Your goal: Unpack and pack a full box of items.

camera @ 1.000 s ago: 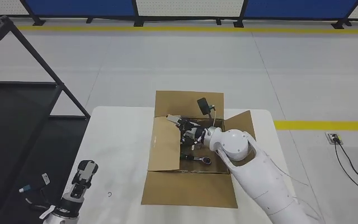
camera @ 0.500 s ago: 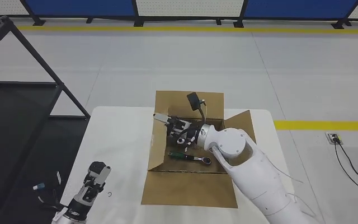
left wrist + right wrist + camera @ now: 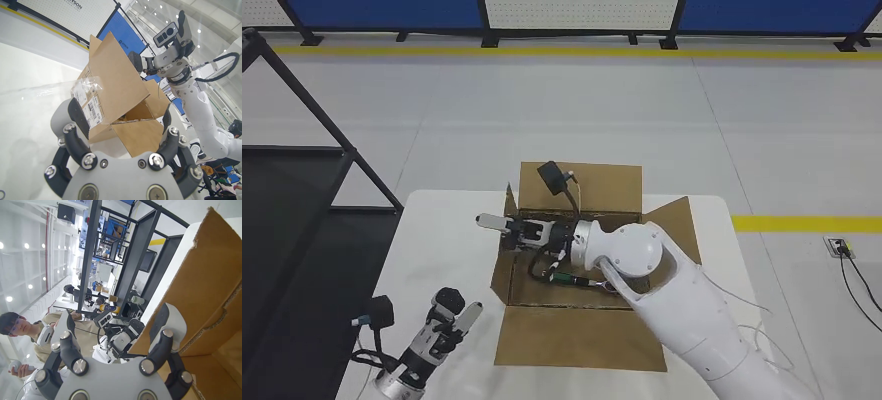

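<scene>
Unpack phase, judged from the contents in place: the cardboard box (image 3: 572, 340) sits open on the white table (image 3: 442, 250), and a ratchet wrench (image 3: 587, 283) with a green handle lies on the box floor near the front wall. Other dark items beside it are under the arm and I cannot name them. The right gripper (image 3: 115, 313) reaches across the box opening to the box's left side flap (image 3: 198, 275). Its jaws are wide apart and straddle the flap's free edge, with one pad (image 3: 160, 321) lying on the cardboard and the other well clear. It has no clamp on anything. The flap stands roughly upright rather than folded out. The left gripper (image 3: 121, 106) is low over the table off the box's front-left corner, apart from it, spread fully and empty. Risks:

1. Nothing pins the box, so a sideways push on the flap is likely to slide or turn the whole box on the smooth table.
2. With only one pad bearing on it, the flap can slip off and spring back over the opening, covering the wrench.
3. The flap edge looks ragged, so a hard pull may tear it at the crease.
4. The label pouch (image 3: 85, 85) on the box's left wall hangs loose and could catch the left fingers if that arm closes in to brace.
</scene>
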